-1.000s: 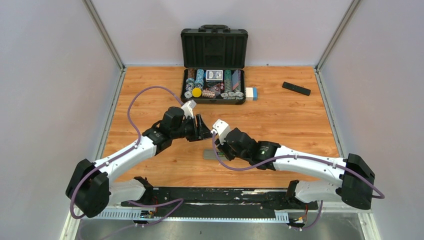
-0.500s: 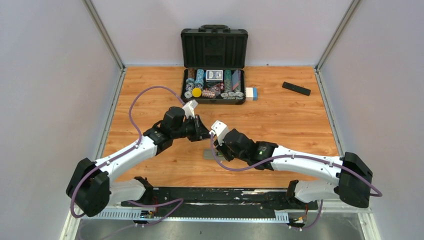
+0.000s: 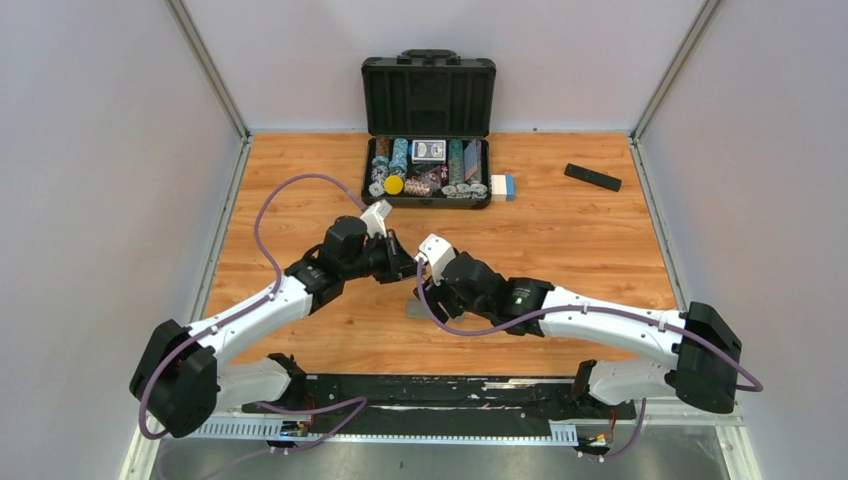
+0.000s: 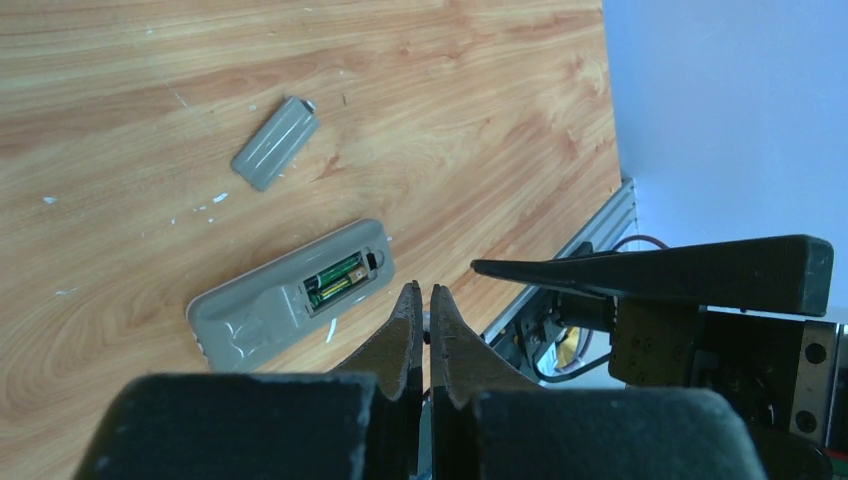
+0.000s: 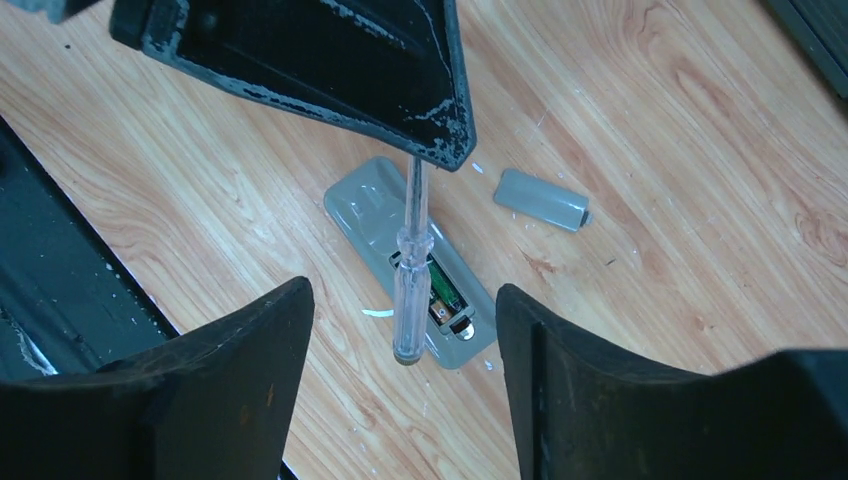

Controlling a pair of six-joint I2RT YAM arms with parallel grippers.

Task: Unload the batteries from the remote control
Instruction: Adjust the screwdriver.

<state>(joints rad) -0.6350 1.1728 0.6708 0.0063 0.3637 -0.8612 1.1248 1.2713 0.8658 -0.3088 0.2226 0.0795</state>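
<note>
The grey remote control (image 5: pixel 365 208) lies back-up on the wooden table, its battery bay uncovered. The green batteries (image 4: pixel 334 279) sit inside the bay, also visible as batteries (image 5: pixel 442 292) in the right wrist view. Its grey cover (image 4: pixel 275 142) lies loose nearby on the table. My left gripper (image 4: pixel 420 293) hovers above the remote, shut on the metal shaft of a clear-handled screwdriver (image 5: pixel 410 300). The handle hangs free between the fingers of my right gripper (image 5: pixel 402 290), which stands open and touches nothing. From above, both grippers meet over the remote (image 3: pixel 414 310).
An open black case (image 3: pixel 428 95) of poker chips and cards stands at the back centre, with a small white and blue box (image 3: pixel 502 187) beside it. A black remote (image 3: pixel 592 177) lies at the back right. The table's near edge and metal rail (image 4: pixel 590 235) run close by.
My left gripper has shut on the screwdriver's shaft. My right gripper has opened and let go of the handle. Both wrists have barely moved.
</note>
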